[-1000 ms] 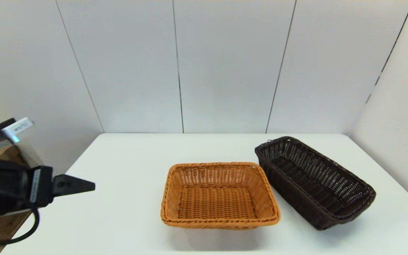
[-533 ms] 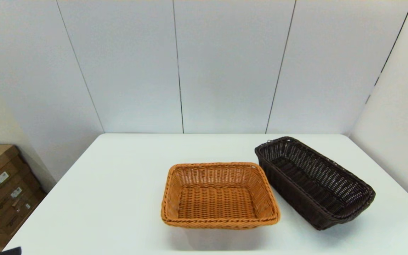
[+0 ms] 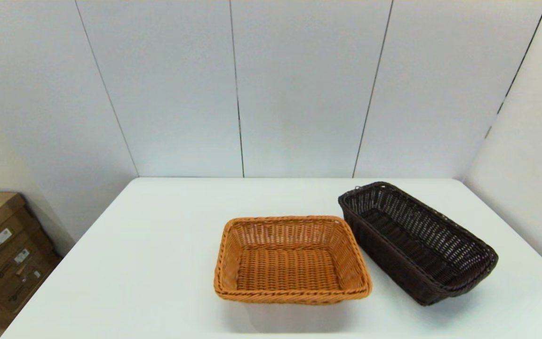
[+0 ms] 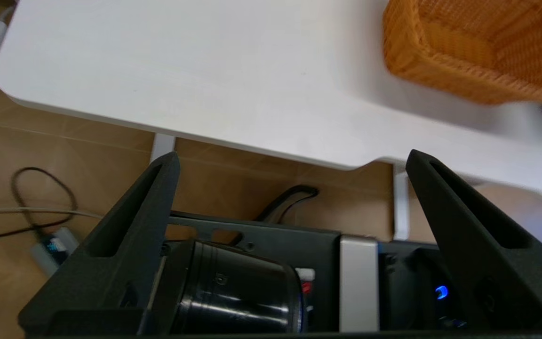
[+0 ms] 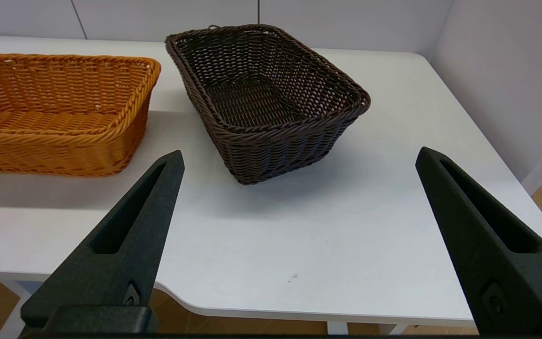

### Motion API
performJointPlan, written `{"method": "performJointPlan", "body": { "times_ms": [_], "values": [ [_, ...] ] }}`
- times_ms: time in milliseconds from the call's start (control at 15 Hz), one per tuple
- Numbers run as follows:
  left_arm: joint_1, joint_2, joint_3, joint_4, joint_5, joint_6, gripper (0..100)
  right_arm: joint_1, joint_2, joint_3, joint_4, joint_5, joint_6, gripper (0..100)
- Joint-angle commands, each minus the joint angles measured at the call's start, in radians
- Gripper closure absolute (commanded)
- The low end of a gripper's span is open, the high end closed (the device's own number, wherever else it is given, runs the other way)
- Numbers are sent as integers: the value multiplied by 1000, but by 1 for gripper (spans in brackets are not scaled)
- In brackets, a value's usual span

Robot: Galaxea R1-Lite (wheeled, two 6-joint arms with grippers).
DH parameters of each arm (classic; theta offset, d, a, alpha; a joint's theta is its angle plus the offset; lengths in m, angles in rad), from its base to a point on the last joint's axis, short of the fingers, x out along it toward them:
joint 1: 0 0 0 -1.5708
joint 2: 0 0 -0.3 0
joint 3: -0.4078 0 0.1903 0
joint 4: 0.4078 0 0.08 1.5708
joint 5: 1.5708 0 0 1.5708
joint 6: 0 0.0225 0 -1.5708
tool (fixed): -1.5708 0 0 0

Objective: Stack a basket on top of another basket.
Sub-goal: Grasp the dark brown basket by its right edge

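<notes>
- Dark basket [image 3: 417, 242] on white table [image 3: 158, 263], just right of orange basket [image 3: 292, 259], angled; near corners close, possibly touching, hard to tell.
- Not stacked yet.
- Right gripper [image 5: 299, 157] spread wide, empty, off table's near edge, facing dark basket.
- Left gripper [image 4: 292, 157] spread wide, empty, off table edge, well apart from orange basket.

I see open table [image 3: 158, 263] on the left of the orange basket [image 3: 291, 259]; the dark basket [image 3: 417, 242] stands just beside its right side.
</notes>
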Motion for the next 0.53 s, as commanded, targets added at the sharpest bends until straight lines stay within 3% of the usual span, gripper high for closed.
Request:
{"method": "performJointPlan", "body": {
  "times_ms": [67, 267, 533],
  "values": [
    [63, -23, -38, 4, 0, -4, 0, 0, 1, 0, 0, 0, -1, 0],
    [216, -62, -14, 7, -43, 141, 0, 0, 1, 0, 0, 0, 0, 0],
    [172, -186, 93, -65, -77, 209, 0, 0, 1, 1, 0, -1, 3, 0]
  ]
}}
